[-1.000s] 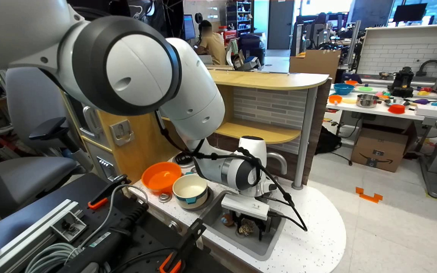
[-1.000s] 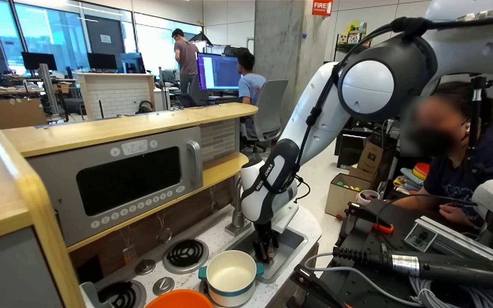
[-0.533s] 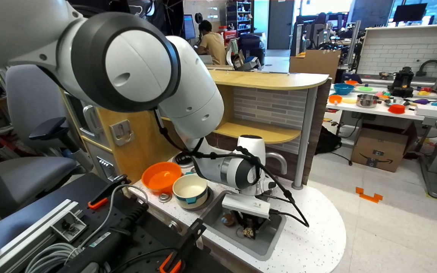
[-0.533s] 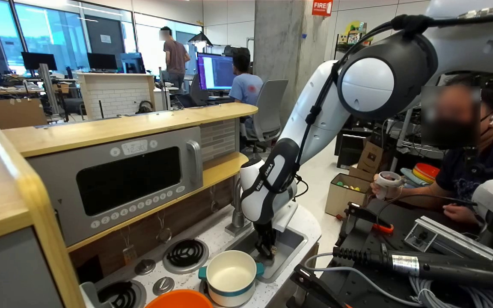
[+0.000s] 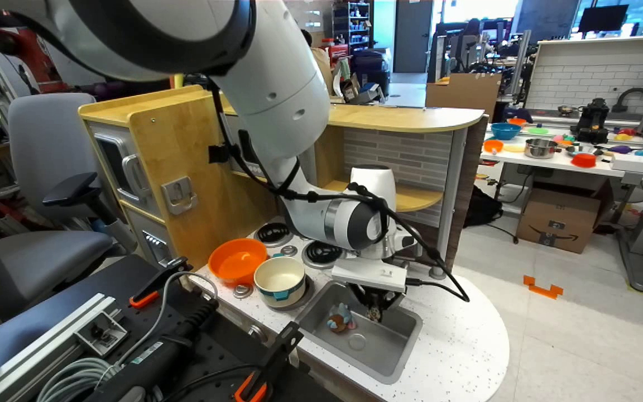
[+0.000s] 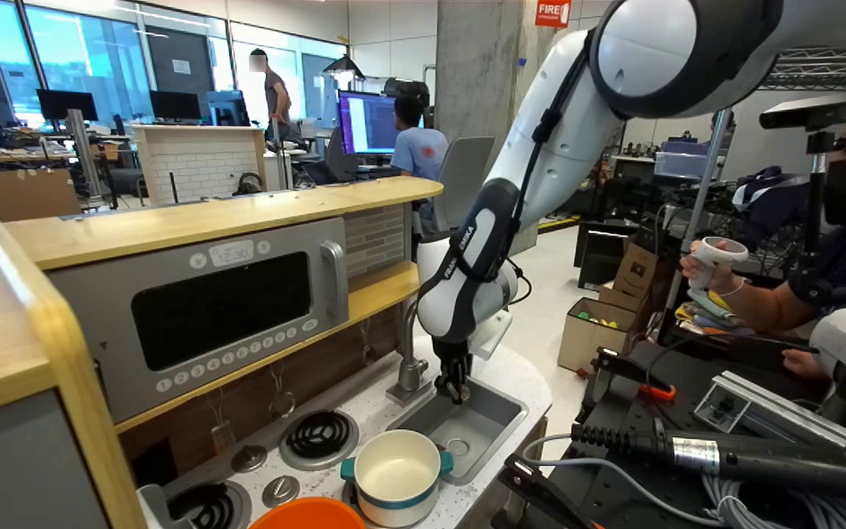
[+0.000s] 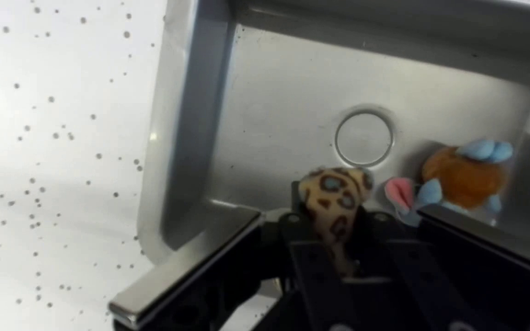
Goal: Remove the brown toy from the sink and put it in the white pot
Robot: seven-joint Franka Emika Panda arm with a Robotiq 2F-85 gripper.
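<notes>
Pinched in my gripper (image 7: 331, 218) is the brown toy (image 7: 334, 193), tan with dark leopard-like spots; the fingers hide its lower part. It hangs over the sink (image 5: 380, 352), clear of the basin floor and towards the faucet side. In both exterior views only a small bit of the toy (image 5: 374, 314) shows under the black fingers. The white pot (image 6: 393, 507), cream inside with a teal band and teal handles, stands on the stove beside the sink. Nothing shows inside the pot.
An orange-brown plush toy (image 7: 465, 177) with blue feet and a pink-lined ear lies on the sink floor. The orange bowl (image 5: 238, 261) sits beyond the pot. A grey faucet (image 6: 410, 367) rises behind the basin, with a wooden shelf (image 6: 386, 285) above.
My gripper was low in the sink around the spotted toy; its fingers closed on it and it has risen with the toy. More of the orange-brown toy and the sink floor now shows.
</notes>
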